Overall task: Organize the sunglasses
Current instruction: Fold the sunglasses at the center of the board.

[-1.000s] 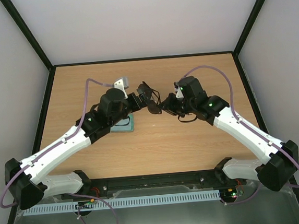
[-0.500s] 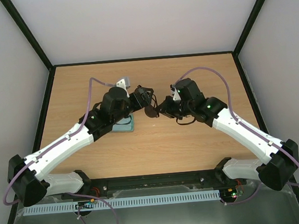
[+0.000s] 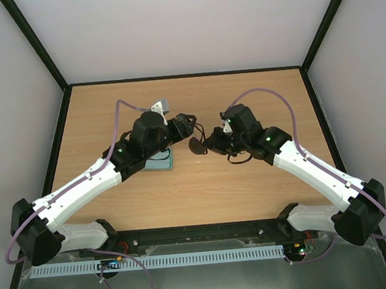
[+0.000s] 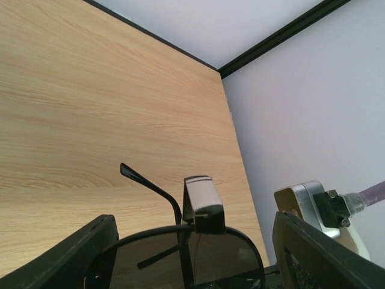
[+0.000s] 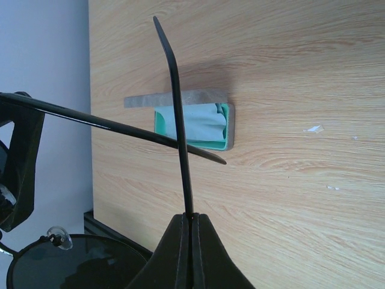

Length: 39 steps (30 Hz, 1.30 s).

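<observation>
Over the last second the two arms have drawn closer together at mid-table. The right fingers (image 3: pixel 212 141) have carried the thin, dark wire-framed sunglasses (image 3: pixel 196 145) with rounded dark lenses a little towards the left side. The left fingers (image 3: pixel 187 121) have moved forward and turned so that they now straddle the pair.

The right fingers (image 5: pixel 174 253) are pressed fully together on one slim temple arm, which stands straight up out of their tips, so they alone carry the sunglasses (image 5: pixel 72 265) clear of the pale wooden table (image 3: pixel 243 99). The left fingers (image 4: pixel 90 253) stand well apart with a lens of the sunglasses (image 4: pixel 204 259) between them. Whether either finger touches the wire rim cannot be told, and nothing looks gripped there yet.

Both temple arms are splayed open, one crossing the other in the right wrist view. This looks like a handover or a folding step, with the left fingers about to take the frame. The grey rectangular case (image 5: pixel 180 98) with green lining lies open beyond the right fingers and below the left arm, with a light blue cloth (image 5: pixel 198 123) inside and the sunglasses not yet in it.
</observation>
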Available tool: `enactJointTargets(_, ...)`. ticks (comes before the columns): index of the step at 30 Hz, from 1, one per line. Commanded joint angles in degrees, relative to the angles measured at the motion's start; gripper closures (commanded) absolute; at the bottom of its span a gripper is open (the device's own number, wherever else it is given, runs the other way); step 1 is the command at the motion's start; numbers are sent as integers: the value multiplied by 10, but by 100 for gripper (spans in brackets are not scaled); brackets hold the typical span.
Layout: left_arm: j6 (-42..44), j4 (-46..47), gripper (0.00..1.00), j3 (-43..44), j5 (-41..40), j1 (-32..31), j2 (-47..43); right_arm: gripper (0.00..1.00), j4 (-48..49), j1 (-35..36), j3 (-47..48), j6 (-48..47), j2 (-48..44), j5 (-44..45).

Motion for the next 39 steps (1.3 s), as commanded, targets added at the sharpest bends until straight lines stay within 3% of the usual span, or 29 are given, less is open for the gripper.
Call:
enactJointTargets(1, 1, 4, 29, 0, 11, 4, 9, 99, -23, 5, -3, -13, -7, 15)
enactJointTargets(9, 3, 3, 32, -2, 12, 5, 11, 99, -33, 6, 7, -20, -6, 24)
enactJointTargets(14, 3, 2, 41, -6, 14, 6, 12, 99, -38, 6, 13, -23, -7, 27)
enactJointTargets(20, 4, 3, 42, -7, 14, 9, 10, 98, -37, 6, 15, -23, -8, 26)
enactJointTargets(26, 2, 6, 45, -13, 15, 11, 5, 79, -37, 6, 16, -24, -11, 29)
enactJointTargets(39, 5, 5, 46, -20, 17, 17, -10, 71, -51, 2, 22, -28, -26, 47)
